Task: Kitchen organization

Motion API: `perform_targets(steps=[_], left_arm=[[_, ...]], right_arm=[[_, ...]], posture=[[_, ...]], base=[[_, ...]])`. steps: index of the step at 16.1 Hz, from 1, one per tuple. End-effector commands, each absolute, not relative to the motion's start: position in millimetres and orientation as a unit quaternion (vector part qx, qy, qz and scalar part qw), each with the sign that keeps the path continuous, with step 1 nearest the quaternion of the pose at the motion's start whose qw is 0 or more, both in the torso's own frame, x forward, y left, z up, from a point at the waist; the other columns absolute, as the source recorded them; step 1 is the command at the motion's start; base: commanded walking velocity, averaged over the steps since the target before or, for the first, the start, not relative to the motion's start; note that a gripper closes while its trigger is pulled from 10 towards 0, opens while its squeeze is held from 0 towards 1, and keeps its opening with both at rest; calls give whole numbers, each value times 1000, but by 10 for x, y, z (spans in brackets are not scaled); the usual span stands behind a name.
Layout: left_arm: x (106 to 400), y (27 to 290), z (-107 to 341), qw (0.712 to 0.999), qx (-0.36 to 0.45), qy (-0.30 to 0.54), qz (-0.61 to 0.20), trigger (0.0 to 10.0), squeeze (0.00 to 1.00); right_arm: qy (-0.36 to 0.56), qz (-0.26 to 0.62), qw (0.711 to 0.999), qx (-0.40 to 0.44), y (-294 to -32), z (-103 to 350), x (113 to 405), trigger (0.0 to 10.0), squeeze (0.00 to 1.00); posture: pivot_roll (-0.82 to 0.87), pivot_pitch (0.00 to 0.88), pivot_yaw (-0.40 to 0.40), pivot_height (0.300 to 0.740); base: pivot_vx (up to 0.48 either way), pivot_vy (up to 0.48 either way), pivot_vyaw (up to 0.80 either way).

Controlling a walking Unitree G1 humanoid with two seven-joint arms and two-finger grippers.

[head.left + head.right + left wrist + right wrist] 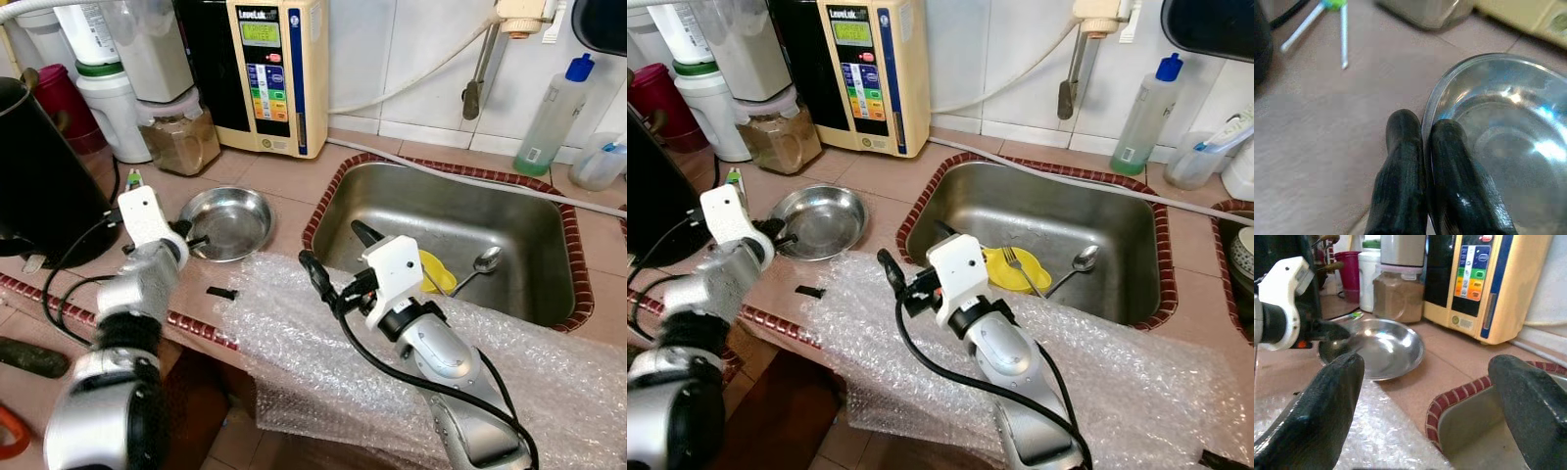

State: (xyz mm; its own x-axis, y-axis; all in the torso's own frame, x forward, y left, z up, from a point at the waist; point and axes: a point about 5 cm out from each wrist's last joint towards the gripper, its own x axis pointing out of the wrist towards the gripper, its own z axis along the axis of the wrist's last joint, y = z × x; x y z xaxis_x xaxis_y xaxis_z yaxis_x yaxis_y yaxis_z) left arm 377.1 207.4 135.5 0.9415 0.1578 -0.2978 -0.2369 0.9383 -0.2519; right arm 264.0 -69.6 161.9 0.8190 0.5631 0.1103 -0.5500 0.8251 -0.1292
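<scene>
A shallow steel bowl [235, 217] sits on the tiled counter to the left of the sink [460, 201]. My left gripper [196, 238] is shut on the bowl's near-left rim, one finger inside and one outside [1425, 125]. My right gripper [338, 255] hovers open over the counter edge between bowl and sink, fingers [1327, 401] spread wide with nothing between them. In the right wrist view the bowl [1383, 347] lies ahead, with the left gripper [1337, 333] at its rim. A yellow dish [1014, 269] with a fork and a spoon [487, 259] lies in the sink.
Bubble wrap [294, 333] drapes over the counter's front edge under my right arm. A black kettle [39, 186] stands at the left. A jar of brown powder [181, 137] and a cream water machine [269, 73] line the back. A clear bottle [554, 117] stands behind the sink.
</scene>
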Motion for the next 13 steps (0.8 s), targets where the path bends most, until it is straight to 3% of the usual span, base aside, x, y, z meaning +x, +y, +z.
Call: perform_targets(steps=[1, 8, 13], left_arm=[[3773, 2051, 1403, 979, -136, 117, 97, 0, 0], [3821, 1777, 1729, 990, -142, -9, 24, 0, 0], [3804, 1439, 1897, 985, -146, -69, -56, 0, 0]], right_arm=[[-65, 301, 950, -45, -670, 1605, 2646, 10000, 0], [-52, 292, 955, -16, -719, 1571, 2672, 10000, 0], [-45, 223, 973, 39, -861, 1590, 2817, 10000, 0]], posture=[[-29, 15, 90, 740], [-32, 14, 94, 740], [-28, 15, 92, 740]], base=[[0, 0, 0], [0, 0, 0], [0, 0, 0]])
